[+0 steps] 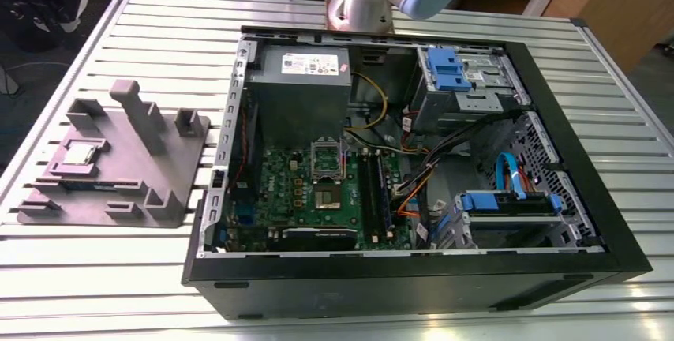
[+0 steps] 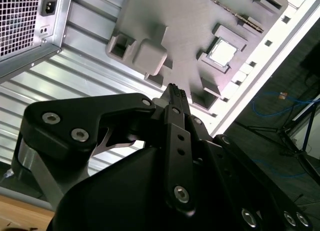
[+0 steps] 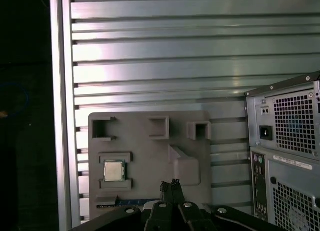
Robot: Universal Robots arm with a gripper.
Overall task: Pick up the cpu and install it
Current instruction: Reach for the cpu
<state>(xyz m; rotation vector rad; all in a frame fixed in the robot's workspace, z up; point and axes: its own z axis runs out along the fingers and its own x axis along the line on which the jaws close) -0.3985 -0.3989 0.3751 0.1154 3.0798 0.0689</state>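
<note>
0 steps done, pick approach | small flat square silver-grey cpu (image 3: 114,171) in recess of grey plastic tray (image 3: 145,156) on slatted metal desk (image 3: 150,66) | black end effector (image 3: 170,185) pointed at tray, clear of cpu, narrow, empty | pick needs: open up, ctr over cpu

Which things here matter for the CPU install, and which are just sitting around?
For the job: cpu in the grey tray; gripper; motherboard socket in the open computer case.
Lying about: memory stick; power supply; blue drive cages.
</note>
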